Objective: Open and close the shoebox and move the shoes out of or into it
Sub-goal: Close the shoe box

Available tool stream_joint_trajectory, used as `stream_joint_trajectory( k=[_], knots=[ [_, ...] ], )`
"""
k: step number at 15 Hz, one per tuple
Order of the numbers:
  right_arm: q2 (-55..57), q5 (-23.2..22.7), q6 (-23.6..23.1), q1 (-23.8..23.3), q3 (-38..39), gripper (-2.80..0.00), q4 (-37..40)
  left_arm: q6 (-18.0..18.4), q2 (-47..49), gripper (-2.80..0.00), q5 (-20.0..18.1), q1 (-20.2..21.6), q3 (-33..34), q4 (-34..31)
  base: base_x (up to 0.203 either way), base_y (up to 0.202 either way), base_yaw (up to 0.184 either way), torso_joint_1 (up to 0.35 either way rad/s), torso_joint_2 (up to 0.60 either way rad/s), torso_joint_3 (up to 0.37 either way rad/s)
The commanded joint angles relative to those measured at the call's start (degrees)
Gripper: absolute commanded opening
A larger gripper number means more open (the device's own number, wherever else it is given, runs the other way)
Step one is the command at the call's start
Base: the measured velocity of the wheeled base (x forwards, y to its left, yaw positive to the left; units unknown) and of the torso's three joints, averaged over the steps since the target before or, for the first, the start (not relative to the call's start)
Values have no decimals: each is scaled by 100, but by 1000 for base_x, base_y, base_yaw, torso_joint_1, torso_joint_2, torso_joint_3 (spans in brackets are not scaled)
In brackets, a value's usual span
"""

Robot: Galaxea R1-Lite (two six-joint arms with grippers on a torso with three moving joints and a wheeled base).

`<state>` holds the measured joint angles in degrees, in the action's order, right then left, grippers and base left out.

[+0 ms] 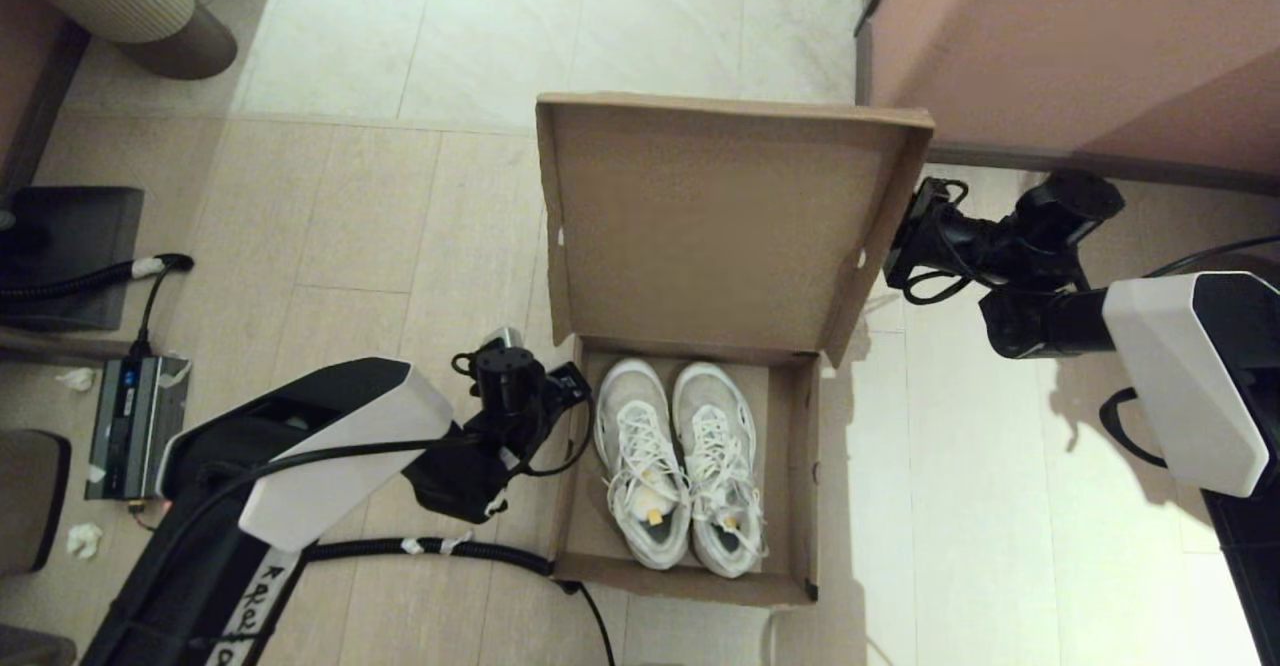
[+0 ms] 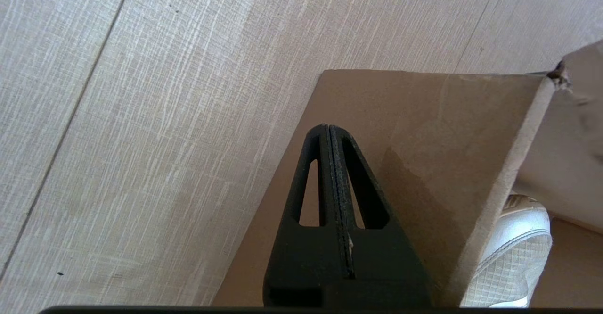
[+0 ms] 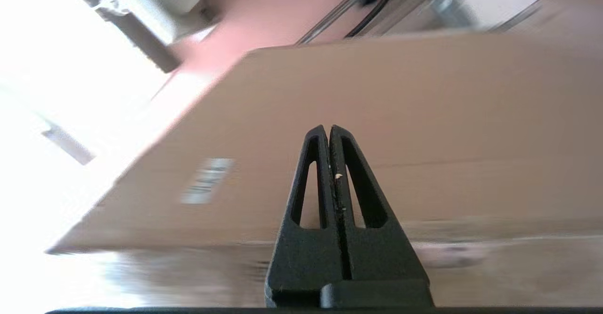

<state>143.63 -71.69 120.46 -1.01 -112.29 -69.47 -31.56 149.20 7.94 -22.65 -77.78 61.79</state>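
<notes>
- Your left gripper point(image 2: 330, 135) has its fingers pressed flat together, pad against pad, with nothing between them.
- Just past those fingertips you see the outer face of the shoebox's point(image 2: 424, 130) side wall; whether the tips actually touch the cardboard cannot be told from the wrist view.
- Beyond that wall's top edge, off to one side of the fingers, the toe of one of the shoes point(image 2: 518, 248) shows inside the box.
- In the head view your left gripper point(image 1: 572, 381) sits low, right beside the box wall on the robot's left, with the arm reaching in from the near left and its forearm angled toward the box.
- Your right gripper point(image 3: 330, 135) also has its fingers closed tight on each other, holding nothing.
- Straight ahead of those fingertips lies the brown outer surface of the lid point(image 3: 377, 116), with a small white label point(image 3: 207, 179) off to one side; contact with the cardboard cannot be confirmed.
- In the head view your right gripper point(image 1: 905, 246) is raised, up against the edge of the lid point(image 1: 700, 226) on the robot's right, with the arm stretched in level from that side.
- The shoebox point(image 1: 790, 466) stands open on the floor point(image 1: 350, 246), its lid upright at the far side.
- The shoes point(image 1: 680, 461) lie side by side inside it, toes toward the lid, between your two grippers.
</notes>
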Motion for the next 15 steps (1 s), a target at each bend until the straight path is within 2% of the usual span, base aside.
stream_joint_trajectory(
  k=[1, 3, 7, 8, 15],
  knots=[
    [-28, -65, 559, -4, -4, -280, -322, -17, 12, -280, 6, -2, 8, 34, 0, 0, 0, 0, 0, 0],
    [-45, -232, 614, -4, 2, -280, -327, -25, 4, -280, 6, 6, 8, 34, 0, 0, 0, 0, 0, 0],
    [-107, -426, 1051, 5, 40, -280, -565, -23, 19, -280, 6, 6, 17, 34, 0, 0, 0, 0, 0, 0],
    [-108, -640, 1168, 12, 47, -280, -650, -25, 30, -280, 6, 6, 23, 35, 0, 0, 0, 0, 0, 0],
    [-315, -709, 1362, 154, 109, -280, -700, -8, -31, -280, 6, 6, 26, 31, 0, 0, 0, 0, 0, 0]
  ],
)
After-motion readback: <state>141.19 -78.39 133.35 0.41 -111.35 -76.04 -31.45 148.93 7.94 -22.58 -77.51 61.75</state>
